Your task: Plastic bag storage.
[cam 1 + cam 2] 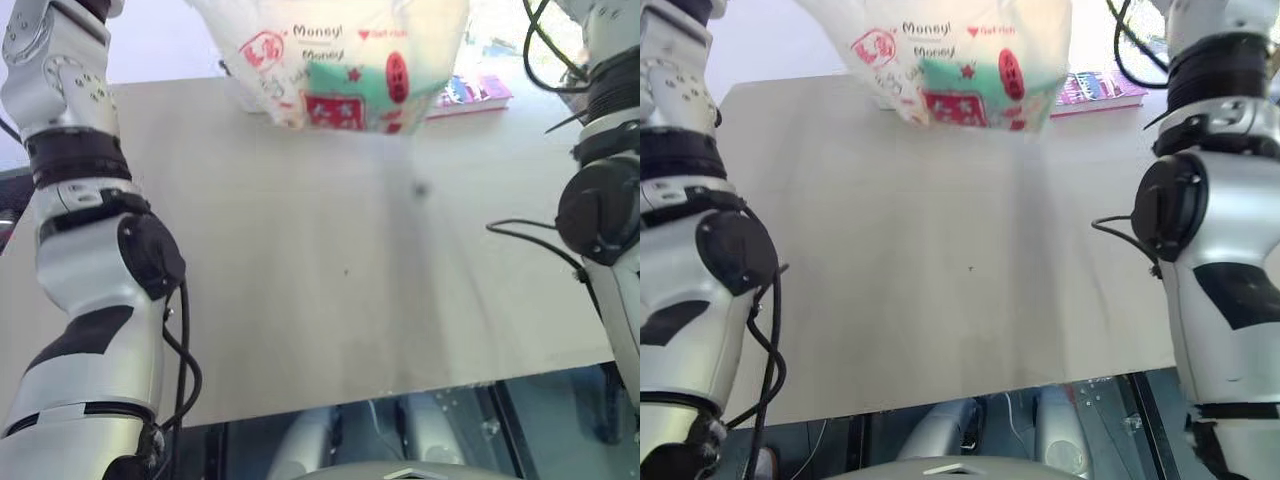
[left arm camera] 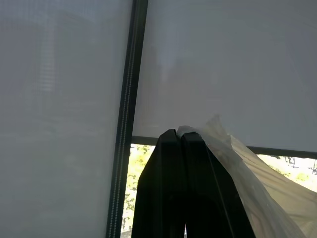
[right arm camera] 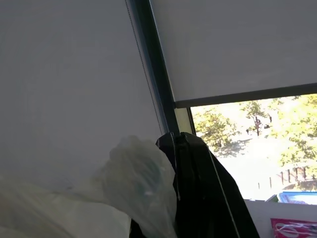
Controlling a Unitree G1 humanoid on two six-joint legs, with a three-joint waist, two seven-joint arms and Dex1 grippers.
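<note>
The plastic bag [image 1: 330,60], thin, translucent white with red print, hangs in the air over the far part of the table; its top runs past the upper edge of the head views. A green print [image 1: 360,90] shows on its lower wall. In the left wrist view my left gripper [image 2: 178,136] is shut, with a fold of the bag [image 2: 247,178] pinched at its tips and trailing away. In the right wrist view my right gripper [image 3: 176,141] is shut too, with the bag's film [image 3: 133,183] bunched against its fingers.
The pale wooden table [image 1: 300,280] stretches below the bag, its near edge toward me. A pink book [image 1: 475,92] lies at the far right of the table, behind the bag. Both wrist views face window blinds and trees outside.
</note>
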